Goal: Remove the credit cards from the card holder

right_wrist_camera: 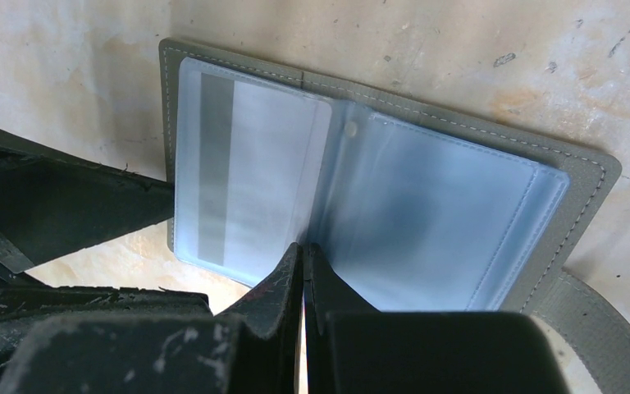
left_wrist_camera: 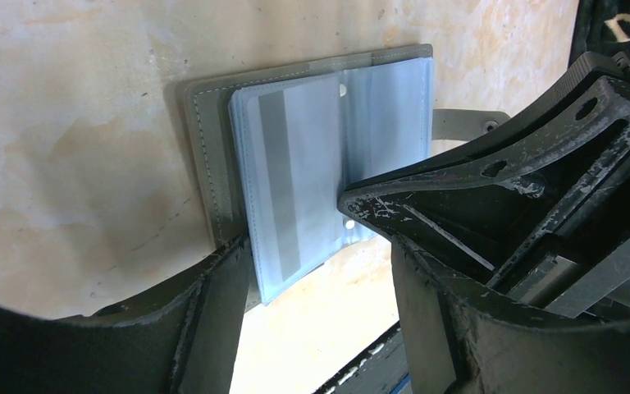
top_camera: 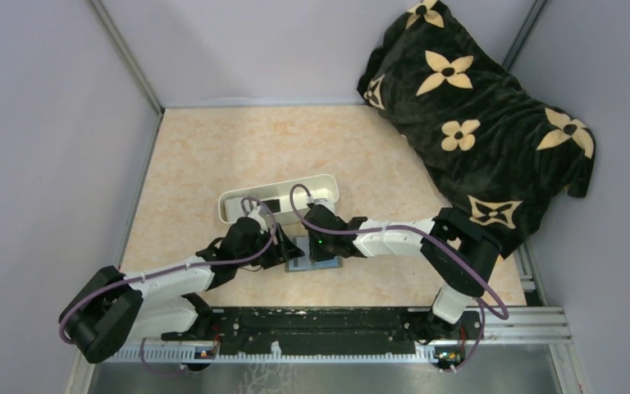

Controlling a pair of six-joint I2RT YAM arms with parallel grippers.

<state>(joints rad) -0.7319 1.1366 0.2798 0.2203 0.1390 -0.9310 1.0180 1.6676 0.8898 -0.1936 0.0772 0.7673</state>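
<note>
A: How were the left gripper's [left_wrist_camera: 291, 234] jaws found?
B: Spread wide, set astride the card-bearing half of the open wallet [right_wrist_camera: 426, 205]; nothing was pinched.
A: And the right gripper [right_wrist_camera: 303, 246]?
B: Pressed together, with the tips laid on the wallet's fold.
A: Where was the wallet seen?
B: Flat on the desk [top_camera: 213, 156], midway along its near edge. A pale card [right_wrist_camera: 246, 180] was seen in one sleeve.

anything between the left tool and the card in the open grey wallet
Yes: the pale striped credit card lies inside a translucent blue-grey plastic sleeve of the flat grey bifold card holder, so the open left tool would meet plastic first. The shut right tool presses the fold beside it.
</note>
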